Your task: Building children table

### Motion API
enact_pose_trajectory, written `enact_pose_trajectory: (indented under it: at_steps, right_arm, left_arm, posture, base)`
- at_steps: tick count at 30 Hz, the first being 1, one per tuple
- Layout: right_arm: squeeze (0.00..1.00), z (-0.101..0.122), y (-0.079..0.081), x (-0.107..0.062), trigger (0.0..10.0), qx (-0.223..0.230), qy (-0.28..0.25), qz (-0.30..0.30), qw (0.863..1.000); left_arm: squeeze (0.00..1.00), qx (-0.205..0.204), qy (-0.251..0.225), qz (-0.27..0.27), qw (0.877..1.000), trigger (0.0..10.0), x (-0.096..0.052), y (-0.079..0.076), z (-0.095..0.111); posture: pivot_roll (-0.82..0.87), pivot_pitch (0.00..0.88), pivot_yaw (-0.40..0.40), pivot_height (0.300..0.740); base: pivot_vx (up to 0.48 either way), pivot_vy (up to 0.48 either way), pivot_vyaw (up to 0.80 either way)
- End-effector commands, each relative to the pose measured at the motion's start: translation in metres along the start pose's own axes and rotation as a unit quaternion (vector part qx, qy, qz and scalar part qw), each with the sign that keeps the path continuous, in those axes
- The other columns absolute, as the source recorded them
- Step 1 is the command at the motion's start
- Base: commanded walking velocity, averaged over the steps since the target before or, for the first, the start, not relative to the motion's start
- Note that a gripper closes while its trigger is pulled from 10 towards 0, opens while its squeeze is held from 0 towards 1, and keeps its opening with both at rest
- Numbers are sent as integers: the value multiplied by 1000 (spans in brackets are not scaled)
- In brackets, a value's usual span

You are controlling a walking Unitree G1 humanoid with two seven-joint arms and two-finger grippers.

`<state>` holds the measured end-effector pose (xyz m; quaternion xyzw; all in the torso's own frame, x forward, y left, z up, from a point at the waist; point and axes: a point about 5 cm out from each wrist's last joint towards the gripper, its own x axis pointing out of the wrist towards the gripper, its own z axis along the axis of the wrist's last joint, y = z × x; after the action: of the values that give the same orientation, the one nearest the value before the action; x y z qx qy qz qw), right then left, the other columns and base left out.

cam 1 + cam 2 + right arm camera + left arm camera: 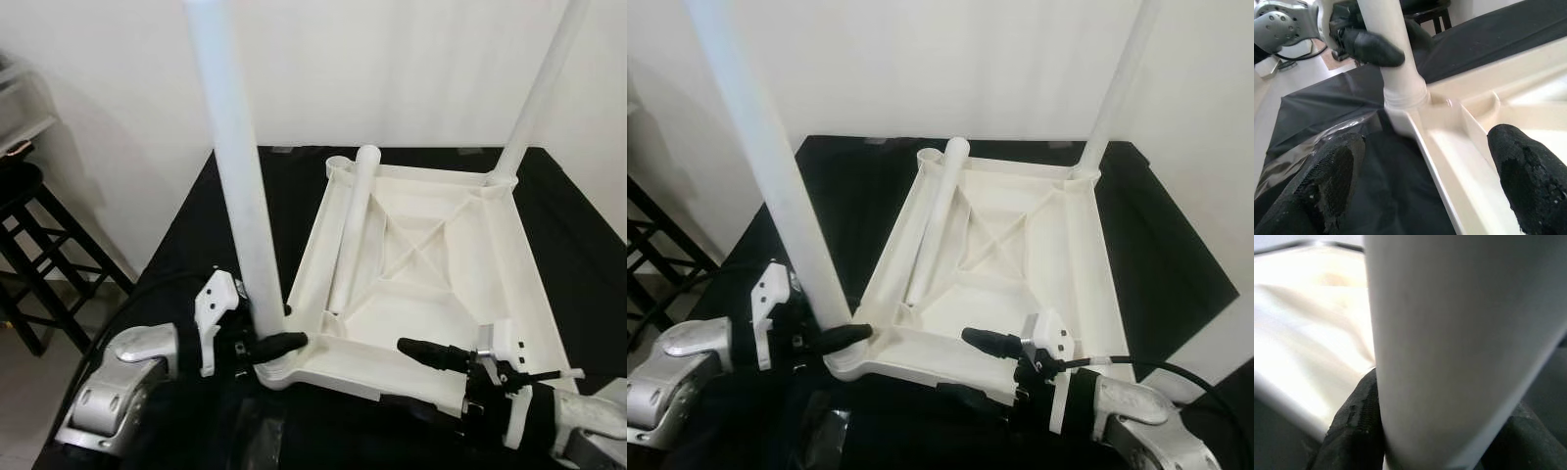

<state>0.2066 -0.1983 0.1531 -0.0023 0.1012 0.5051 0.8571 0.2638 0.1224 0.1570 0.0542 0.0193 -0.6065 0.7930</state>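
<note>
A white plastic tabletop lies upside down on the black cloth. One white leg stands upright in its near left corner socket, and my left gripper is shut on that leg just above the socket; up close the leg sits against a black finger. A second leg stands in the far right corner. A third leg lies loose inside the tabletop along its left side. My right gripper is open at the tabletop's near edge, right of centre, holding nothing.
The black cloth covers the whole work surface, with crinkled clear film at the front. A dark wooden stool stands on the floor to the left, below a white shelf. A white wall runs close behind.
</note>
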Motion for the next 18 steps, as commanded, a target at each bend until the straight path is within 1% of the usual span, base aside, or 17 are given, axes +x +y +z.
enact_pose_trajectory:
  at_steps: [1, 3, 5, 6, 7, 10, 11, 12, 13, 14, 16, 17, 18]
  right_arm:
    - [0, 1, 1, -1, 10000, 4, -4, 2, 1000]
    - [0, 1, 1, -1, 10000, 3, -2, 1, 1000]
    - [0, 1, 1, -1, 10000, 3, -2, 1, 1000]
    - [0, 1, 1, -1, 10000, 3, -2, 1, 1000]
    - [0, 1, 1, -1, 10000, 3, -1, 1, 1000]
    - [0, 1, 1, -1, 10000, 4, -1, 1, 1000]
    - [0, 1, 1, -1, 10000, 4, -2, 0, 1000]
    - [0, 1, 1, -1, 10000, 4, -2, 0, 1000]
    - [0, 1, 1, -1, 10000, 4, -2, -1, 1000]
    - [0, 1, 1, -1, 10000, 4, -2, -1, 1000]
    - [0, 1, 1, -1, 10000, 4, -2, -1, 1000]
    - [0, 1, 1, -1, 10000, 4, -2, -1, 1000]
    - [0, 1, 1, -1, 10000, 4, -2, -1, 1000]
  left_arm:
    - [0, -29, 1, -51, 998, 0, 7, -12, -10]
    - [0, -27, -10, -72, 997, 0, 15, -13, -8]
    - [0, -27, -10, -72, 997, 0, 15, -13, -8]
    - [0, -26, -14, -85, 996, 0, 15, -14, -7]
    - [0, -20, -16, -95, 995, 0, 18, -14, -6]
    - [0, -10, -22, -97, 995, 0, 22, -11, -2]
    - [0, -9, -24, -80, 996, 2235, 23, -7, 0]
    - [0, -9, -24, -80, 996, 2235, 23, -7, 0]
    - [1000, -18, -26, -45, 998, 10000, 24, 0, 0]
    - [1000, -18, -26, -45, 998, 10000, 24, 0, 0]
    - [1000, -24, -32, -13, 999, 10000, 22, 6, 1]
    - [1000, -18, -39, 23, 999, 10000, 20, 12, 3]
    - [1000, -18, -39, 23, 999, 10000, 20, 12, 3]
  posture:
    - [-71, 43, 12, 740]
    - [-75, 44, 11, 740]
    - [-75, 44, 11, 740]
    - [-75, 44, 11, 740]
    - [-75, 43, 12, 740]
    - [-76, 45, 16, 740]
    - [-75, 46, 15, 740]
    - [-75, 46, 15, 740]
    - [-74, 47, 16, 740]
    - [-74, 47, 16, 740]
    - [-72, 47, 14, 740]
    - [-68, 50, 15, 740]
    - [-68, 50, 15, 740]
  base:
    - [0, 0, 0]
    - [0, 0, 0]
    - [0, 0, 0]
    - [0, 0, 0]
    - [0, 0, 0]
    - [0, 0, 0]
    - [0, 0, 0]
    - [0, 0, 0]
    - [0, 0, 0]
    - [0, 0, 0]
    - [0, 0, 0]
    - [0, 0, 0]
    - [0, 0, 0]
